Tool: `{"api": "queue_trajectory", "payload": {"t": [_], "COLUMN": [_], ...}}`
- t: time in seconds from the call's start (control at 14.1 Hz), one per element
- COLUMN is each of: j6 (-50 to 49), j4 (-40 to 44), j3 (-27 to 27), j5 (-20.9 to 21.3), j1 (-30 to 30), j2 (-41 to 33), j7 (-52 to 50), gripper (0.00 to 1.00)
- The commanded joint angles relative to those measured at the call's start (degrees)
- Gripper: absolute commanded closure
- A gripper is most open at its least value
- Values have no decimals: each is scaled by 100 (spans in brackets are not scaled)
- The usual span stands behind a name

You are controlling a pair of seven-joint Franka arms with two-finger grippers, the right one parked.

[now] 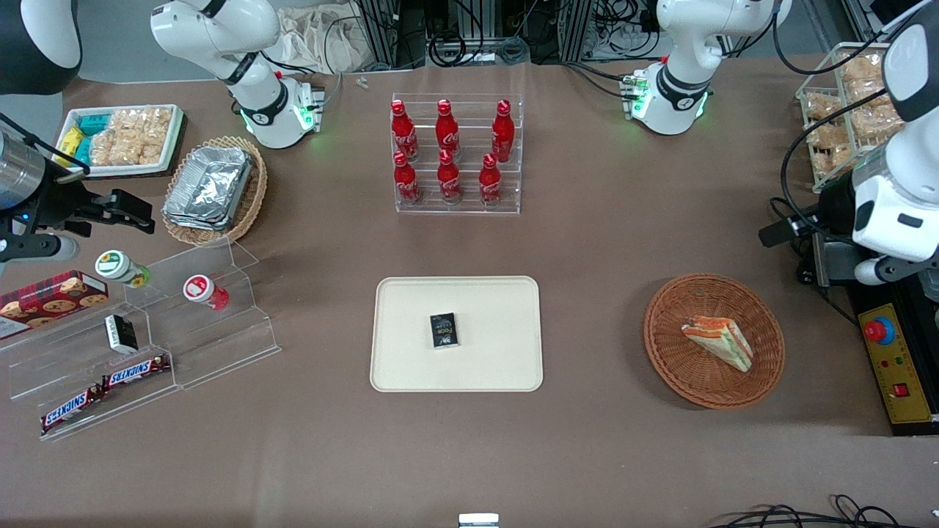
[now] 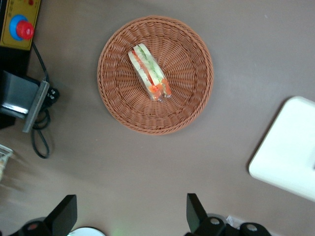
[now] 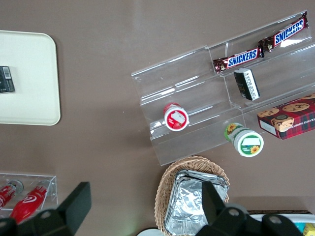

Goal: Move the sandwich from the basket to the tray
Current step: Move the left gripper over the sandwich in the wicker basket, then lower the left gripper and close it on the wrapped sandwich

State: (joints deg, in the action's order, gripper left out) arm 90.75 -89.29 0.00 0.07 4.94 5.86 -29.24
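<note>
The sandwich [image 1: 719, 341] [image 2: 149, 73], a wrapped wedge with orange and green layers, lies in the round reddish-brown basket [image 1: 660, 345] [image 2: 118, 108]. The cream tray [image 1: 411, 308] [image 2: 290, 162] sits at the table's middle, beside the basket, with a small black packet [image 1: 444, 330] on it. The left arm's gripper [image 1: 788, 227] [image 2: 130, 201] hangs high over the table at the working arm's end, farther from the front camera than the basket. It is open, with only bare table between its fingers.
A control box with a red button [image 1: 891, 359] [image 2: 19, 24] sits beside the basket at the table's edge. A rack of red bottles [image 1: 455, 154] stands farther back than the tray. An acrylic snack stand [image 1: 147, 345] and a foil-container basket [image 1: 213, 187] lie toward the parked arm's end.
</note>
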Motion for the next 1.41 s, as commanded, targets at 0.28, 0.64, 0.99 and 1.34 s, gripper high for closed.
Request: {"api": "queue_trajectory", "payload": {"t": [0.28, 0.64, 0.99, 1.34], "j6": [1478, 2972, 3817, 4302], "j4": [-1369, -2005, -1996, -1961], "j3": [79, 141, 141, 141], "j5": [-86, -227, -209, 62], "j1": [-10, -10, -10, -10], "j2": [-77, 396, 1188, 1795], "j7": [-1231, -3038, -3729, -3676], "gripper": [0, 1, 0, 0]}}
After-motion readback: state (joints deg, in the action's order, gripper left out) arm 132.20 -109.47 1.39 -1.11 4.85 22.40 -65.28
